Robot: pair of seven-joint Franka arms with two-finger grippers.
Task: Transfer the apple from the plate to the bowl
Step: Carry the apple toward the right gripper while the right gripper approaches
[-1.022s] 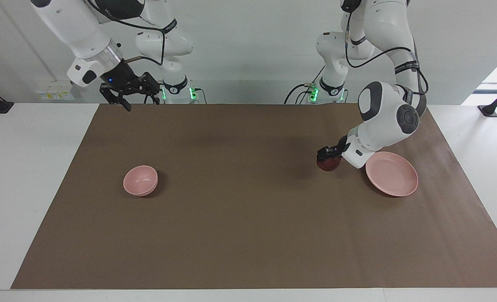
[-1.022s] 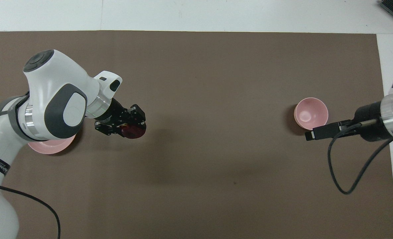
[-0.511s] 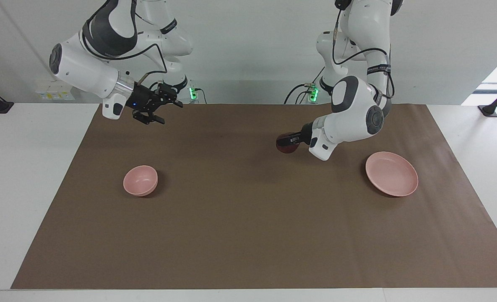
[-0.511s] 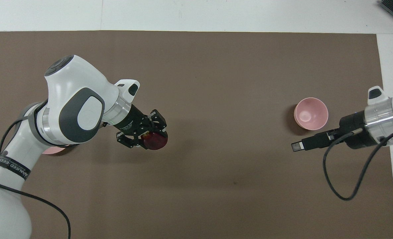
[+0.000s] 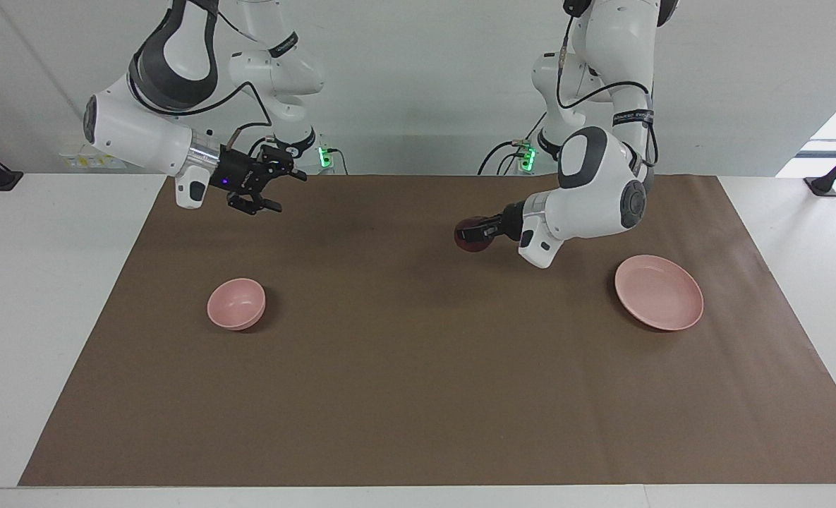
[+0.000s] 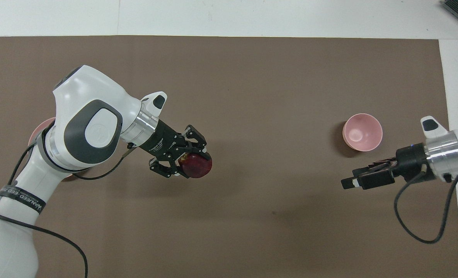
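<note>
A dark red apple (image 5: 468,237) (image 6: 198,165) hangs in the air over the brown mat, with my left gripper (image 5: 475,234) (image 6: 190,165) shut on it. It is between the plate and the bowl, closer to the plate. The pale pink plate (image 5: 659,293) lies bare toward the left arm's end; in the overhead view only a sliver of the plate (image 6: 43,125) shows past the arm. The small pink bowl (image 5: 236,303) (image 6: 362,132) stands toward the right arm's end, with nothing in it. My right gripper (image 5: 282,189) (image 6: 349,182) hovers open over the mat, near the bowl.
A brown mat (image 5: 418,395) covers most of the white table (image 5: 44,296). Both arm bases stand at the robots' edge of the table. A cable (image 6: 418,227) loops from the right wrist over the mat.
My left gripper has carried the apple away from beside the plate toward the table's middle. The right arm has swung round and its gripper has shifted toward the middle.
</note>
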